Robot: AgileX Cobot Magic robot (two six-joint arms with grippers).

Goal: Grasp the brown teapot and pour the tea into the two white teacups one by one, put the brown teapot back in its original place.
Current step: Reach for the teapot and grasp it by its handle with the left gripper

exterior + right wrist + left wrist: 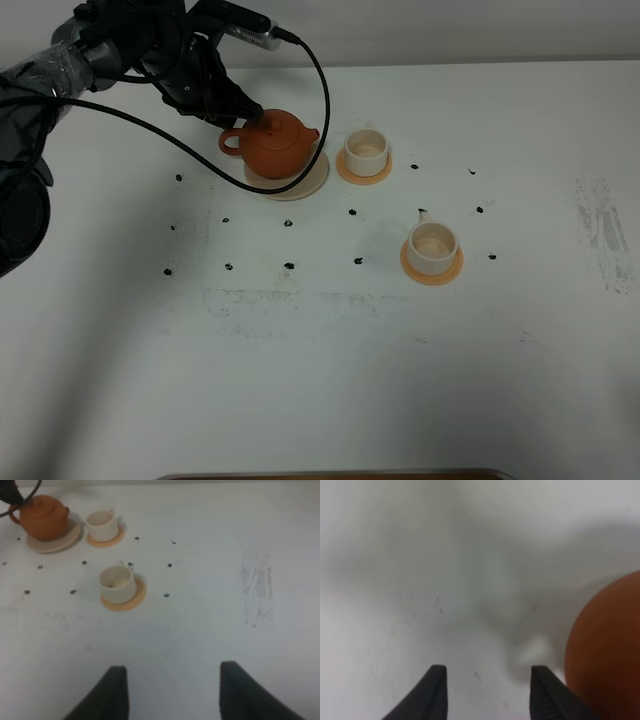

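Left pincer (488, 669) gapes empty beside brown teapot (607, 655); only other views show its saucer (302, 187).

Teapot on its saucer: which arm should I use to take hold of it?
Left. The left gripper sits right beside the brown teapot, jaws apart with nothing between them. The right gripper hangs far from it, also open.

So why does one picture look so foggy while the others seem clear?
Left wrist view: probably too close to focus, so the brown teapot is a blurred orange blob and the table a grey haze. Exterior high view: sharp, evenly lit, with a soft shadow from the left arm on the table's left. Right wrist view: clear, both white teacups easy to make out.
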